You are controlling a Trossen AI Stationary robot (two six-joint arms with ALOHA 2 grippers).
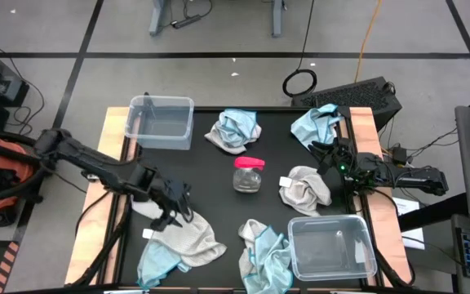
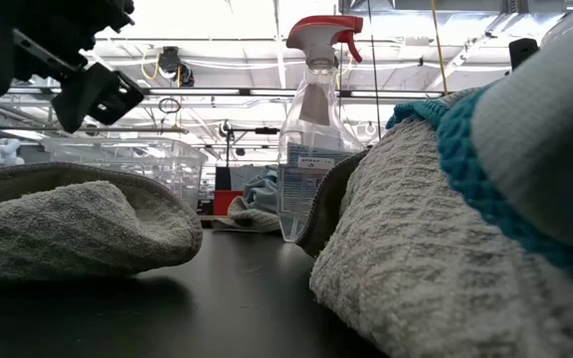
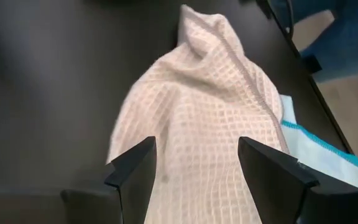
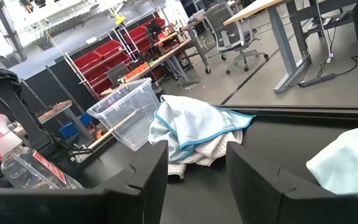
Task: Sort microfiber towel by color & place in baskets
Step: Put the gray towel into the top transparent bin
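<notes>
My left gripper [image 1: 174, 206] is open and hovers over a light grey waffle towel [image 1: 192, 235] that lies flat near the table's near-left edge, partly over a light blue towel [image 1: 155, 263]. In the left wrist view the fingers [image 3: 132, 171] stand either side of that grey towel [image 3: 197, 124] without touching it. The low view shows the left gripper [image 2: 88, 89] clear above the towel [image 2: 68, 219]. My right gripper [image 1: 323, 153] is open at the right, between a blue towel [image 1: 317, 122] and a grey towel [image 1: 304, 188]. Its wrist view faces a blue-and-grey heap [image 4: 194, 130].
One clear basket [image 1: 161, 121] stands at the far left, another [image 1: 331, 245] at the near right. A clear bottle with a pink-red top [image 1: 249, 173] stands mid-table. A blue-and-grey heap [image 1: 235, 129] lies far centre. Another towel heap [image 1: 263, 255] lies beside the near basket.
</notes>
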